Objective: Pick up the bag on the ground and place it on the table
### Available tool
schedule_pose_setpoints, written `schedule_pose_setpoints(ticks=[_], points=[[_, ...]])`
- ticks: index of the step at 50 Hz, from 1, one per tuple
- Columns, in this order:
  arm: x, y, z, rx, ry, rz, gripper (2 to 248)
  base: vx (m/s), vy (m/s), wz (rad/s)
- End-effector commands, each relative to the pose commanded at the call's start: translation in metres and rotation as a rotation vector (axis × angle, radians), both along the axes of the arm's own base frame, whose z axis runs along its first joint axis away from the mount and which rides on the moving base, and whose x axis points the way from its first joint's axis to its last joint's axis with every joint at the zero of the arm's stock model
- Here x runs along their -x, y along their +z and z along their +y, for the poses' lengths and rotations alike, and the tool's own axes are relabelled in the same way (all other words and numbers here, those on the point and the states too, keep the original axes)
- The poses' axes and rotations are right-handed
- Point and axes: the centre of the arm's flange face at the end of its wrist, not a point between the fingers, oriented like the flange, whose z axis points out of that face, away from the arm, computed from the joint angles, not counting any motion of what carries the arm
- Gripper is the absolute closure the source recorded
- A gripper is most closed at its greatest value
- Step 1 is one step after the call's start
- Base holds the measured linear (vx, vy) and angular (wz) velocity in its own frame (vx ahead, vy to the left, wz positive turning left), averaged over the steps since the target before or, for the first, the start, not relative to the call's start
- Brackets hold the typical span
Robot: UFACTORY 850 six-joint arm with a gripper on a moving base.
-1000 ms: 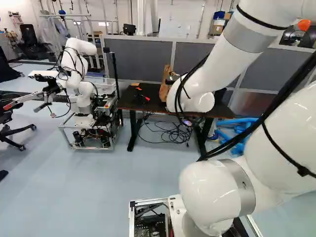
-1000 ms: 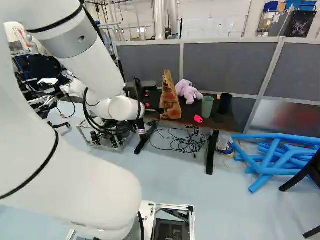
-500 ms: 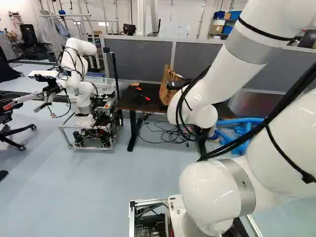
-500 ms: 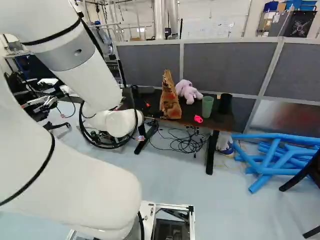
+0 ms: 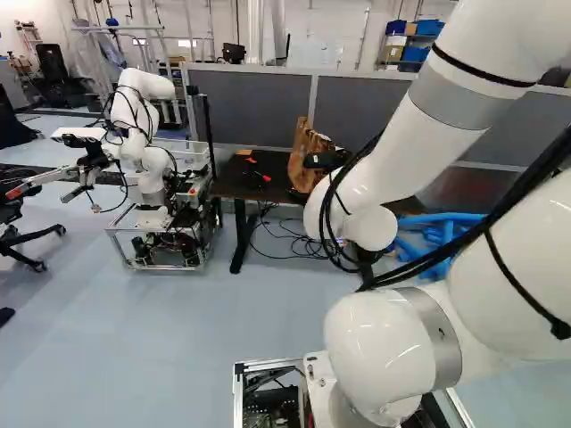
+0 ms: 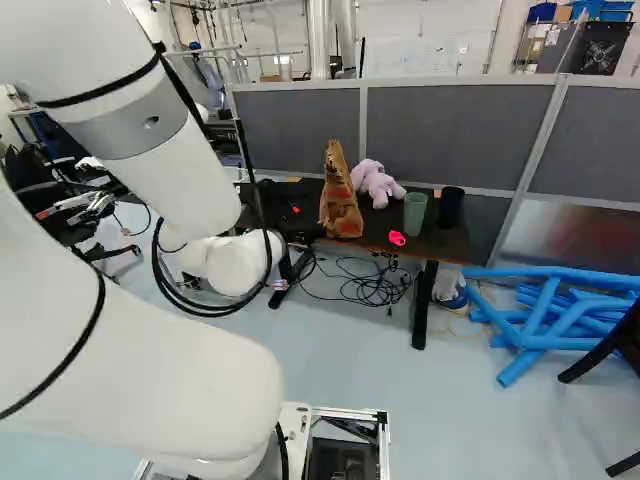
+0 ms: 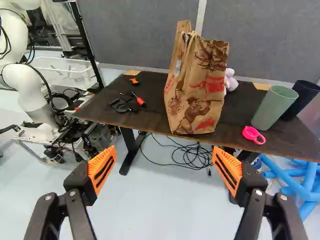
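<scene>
The paper bag (image 7: pixel 197 95), printed in red and brown, stands upright on the dark tabletop (image 7: pixel 155 87), close to its near edge; its handles stand up above its open mouth. The gripper (image 7: pixel 165 164) has its two fingers spread wide apart, with their orange pads (image 7: pixel 102 167) facing each other across the gap; the bag stands ahead of the fingertips and apart from them. The white arm (image 5: pixel 375 174) rises at the right of the left base view and reaches toward the table; a loop of black cable hangs at its far joint.

On the tabletop, toward another robot (image 5: pixel 143 107), dark tools (image 7: pixel 121 104) lie beside the bag, with a red-ended tool (image 7: pixel 140 101) at their side; a small orange item (image 7: pixel 134 81) lies farther back. A pale purple plush toy (image 6: pixel 377 184) rests behind the bag, partly hidden by it in the wrist view; on the side of the bag away from the tools stand a green cup (image 7: pixel 274 107) and a dark cup (image 7: pixel 302 97), with a looped pink item (image 7: pixel 254 135) near the green cup. Beneath the table, black cables (image 7: pixel 185 156) lie in coils on the floor; blue tubes (image 6: pixel 545 310) are heaped beyond the table's cup end; a grey partition (image 6: pixel 450 130) runs behind.
</scene>
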Motion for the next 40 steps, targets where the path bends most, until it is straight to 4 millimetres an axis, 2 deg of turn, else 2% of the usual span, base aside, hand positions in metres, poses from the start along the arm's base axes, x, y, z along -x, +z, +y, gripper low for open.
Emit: schedule_pose_setpoints(ticks=[40], points=[[0.0092,-0.0043,0.0002,-0.002,-0.002,-0.033,3,0.0,0.0,0.0]])
